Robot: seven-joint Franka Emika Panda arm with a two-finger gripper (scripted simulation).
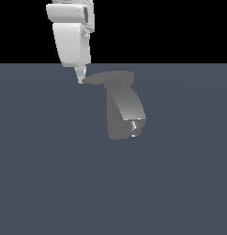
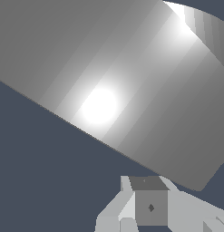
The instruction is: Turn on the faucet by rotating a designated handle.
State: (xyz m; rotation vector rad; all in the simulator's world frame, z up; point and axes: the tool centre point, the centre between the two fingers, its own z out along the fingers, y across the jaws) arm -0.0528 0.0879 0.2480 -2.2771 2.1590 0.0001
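- The faucet (image 1: 125, 110) stands on a flat blue-grey floor (image 1: 50, 183), slightly toward the exterior view's right of the middle and in the upper half of the picture.
- It is a matte grey upright block with a thick spout curving down to a shiny nozzle (image 1: 134, 127) near its base.
- The handle (image 1: 103, 78) is a thin, flat grey lever sticking out from the faucet's top toward the exterior view's left, narrowing to its tip.
- The white robot arm (image 1: 71, 36) comes down from the top edge of the exterior view, on the left of the faucet.
- The claw (image 1: 81, 79) is at the tip of the handle, touching it or just beside it; which one cannot be told.
- Only one pale tapered finger (image 1: 80, 73) is clear there, so whether the claw is open or closed cannot be told.
- In the wrist view, a broad grey surface with a bright highlight fills most of the picture; it seems to be the handle (image 2: 109, 81) seen up close.
- Blocky grey and white claw parts (image 2: 149, 206) sit just beside its edge.
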